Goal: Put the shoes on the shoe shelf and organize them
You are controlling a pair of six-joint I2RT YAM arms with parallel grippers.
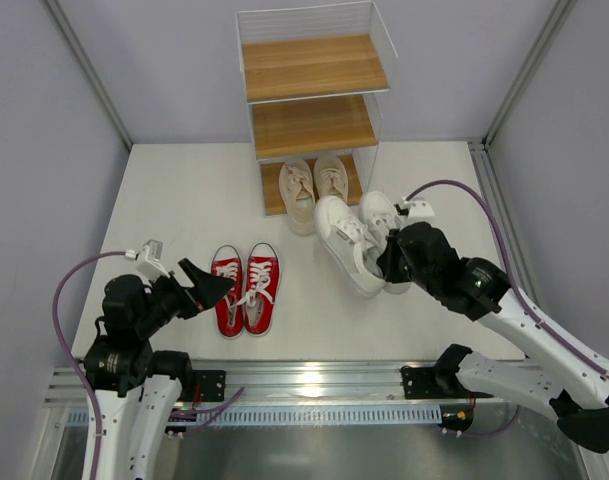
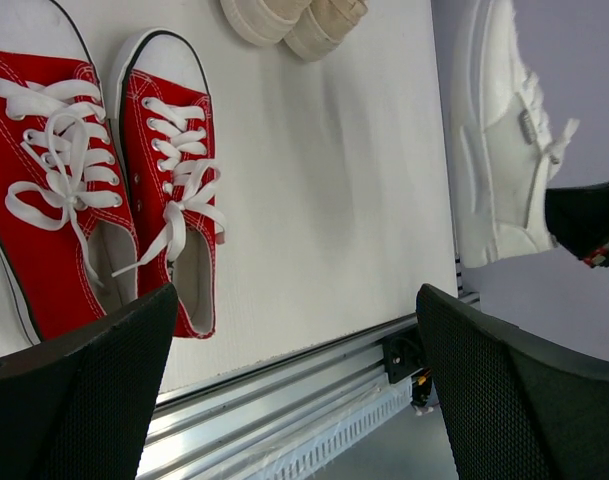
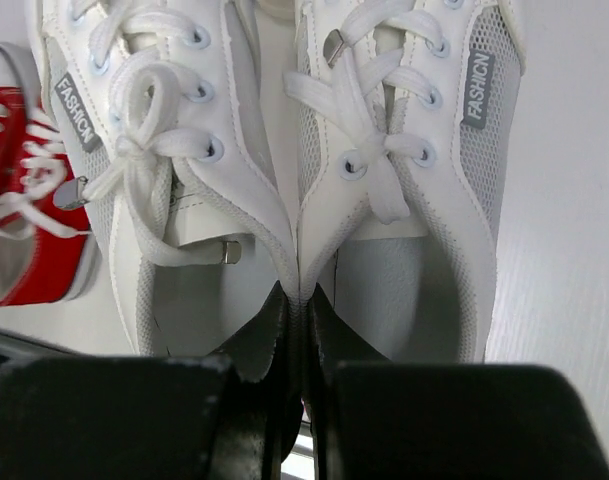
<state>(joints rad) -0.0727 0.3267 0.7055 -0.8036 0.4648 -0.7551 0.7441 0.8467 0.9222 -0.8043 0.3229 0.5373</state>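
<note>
My right gripper [image 1: 396,262] is shut on the pair of white sneakers [image 1: 356,238], one finger inside each shoe, pinching their inner collars together [image 3: 302,285]. The pair is lifted in front of the shoe shelf [image 1: 314,95]. The beige sneakers [image 1: 312,185] sit on the shelf's bottom board with heels sticking out. The red sneakers [image 1: 246,288] lie side by side on the table, also in the left wrist view [image 2: 94,190]. My left gripper [image 1: 206,287] is open and empty just left of the red pair.
The shelf's top and middle boards [image 1: 312,125] carry nothing. A metal rail [image 1: 304,380] runs along the table's near edge. Grey walls enclose the table on the left, right and back.
</note>
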